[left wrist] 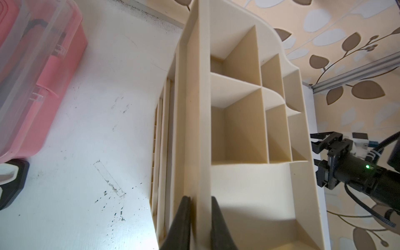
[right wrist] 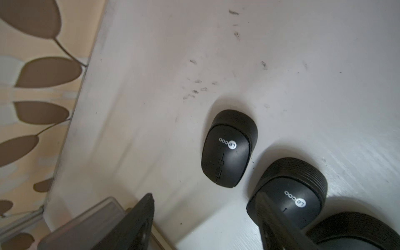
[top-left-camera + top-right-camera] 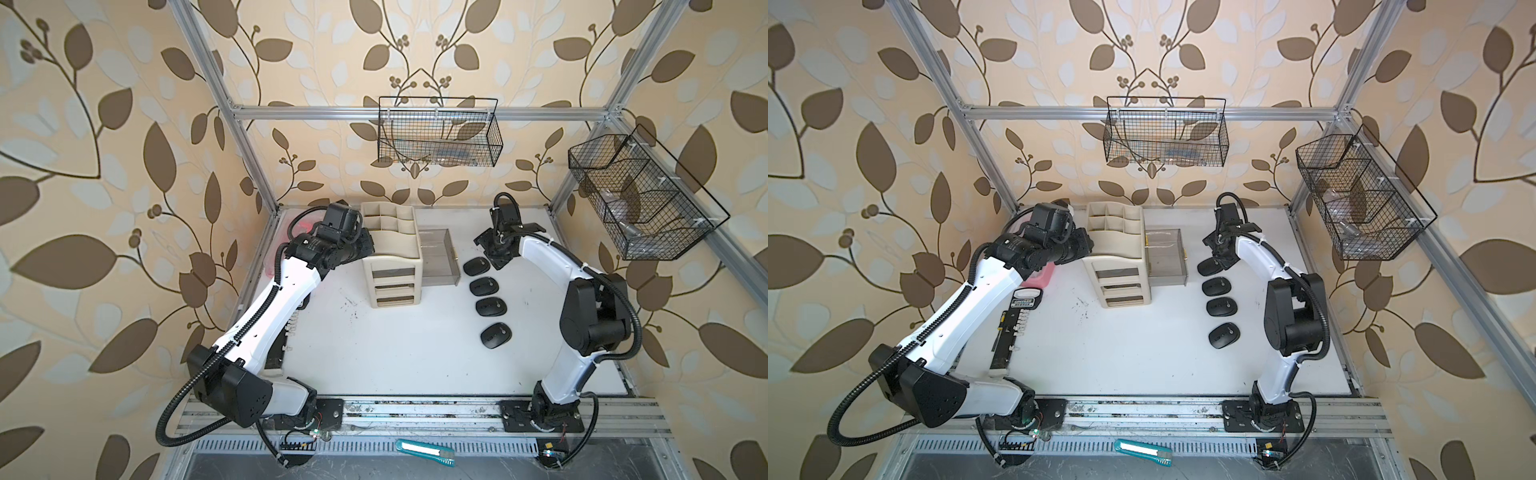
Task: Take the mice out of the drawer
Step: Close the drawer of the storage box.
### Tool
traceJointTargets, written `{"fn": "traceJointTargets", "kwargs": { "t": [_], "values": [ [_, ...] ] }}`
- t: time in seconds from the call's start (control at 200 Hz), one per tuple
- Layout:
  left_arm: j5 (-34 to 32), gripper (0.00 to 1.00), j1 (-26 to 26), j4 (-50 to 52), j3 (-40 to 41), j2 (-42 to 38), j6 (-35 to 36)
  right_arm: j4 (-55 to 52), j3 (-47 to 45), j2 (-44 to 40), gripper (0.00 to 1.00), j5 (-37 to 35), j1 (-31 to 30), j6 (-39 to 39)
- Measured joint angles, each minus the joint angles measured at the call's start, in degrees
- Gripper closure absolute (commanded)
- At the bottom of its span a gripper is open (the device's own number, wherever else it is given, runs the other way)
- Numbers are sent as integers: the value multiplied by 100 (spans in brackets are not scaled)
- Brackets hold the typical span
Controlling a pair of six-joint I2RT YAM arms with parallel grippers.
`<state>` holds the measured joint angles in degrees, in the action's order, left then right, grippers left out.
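Several black mice lie in a column on the white table, right of the pulled-out clear drawer (image 3: 440,279); the rearmost mouse (image 3: 478,266) is nearest my right gripper (image 3: 492,251). No mouse shows inside the drawer in both top views. In the right wrist view the right gripper (image 2: 205,216) is open over bare table, with a mouse (image 2: 229,149) beyond its fingers and another mouse (image 2: 290,194) partly behind one finger. My left gripper (image 1: 200,199) is shut on the side wall of the beige organizer (image 1: 238,121), its fingers on either side of that wall.
A pink box with a clear lid (image 1: 32,75) sits left of the organizer (image 3: 390,257). A strip-shaped tool pack (image 3: 1011,332) lies under the left arm. A teal utility knife (image 3: 426,451) lies in front, and wire baskets (image 3: 440,133) (image 3: 640,199) hang on the frame.
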<state>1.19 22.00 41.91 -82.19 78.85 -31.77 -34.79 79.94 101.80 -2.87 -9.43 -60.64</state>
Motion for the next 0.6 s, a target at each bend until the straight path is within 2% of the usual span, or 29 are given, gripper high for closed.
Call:
{"fn": "traceJointTargets", "kwargs": {
  "t": [0.28,0.6],
  "values": [
    [219,88,-107,278,-247,151,444,780,-1440,-973,25,533,-42,1276],
    [295,89,-149,376,-326,201,752,1589,-1845,-1064,27,1174,-551,2041]
  ]
}}
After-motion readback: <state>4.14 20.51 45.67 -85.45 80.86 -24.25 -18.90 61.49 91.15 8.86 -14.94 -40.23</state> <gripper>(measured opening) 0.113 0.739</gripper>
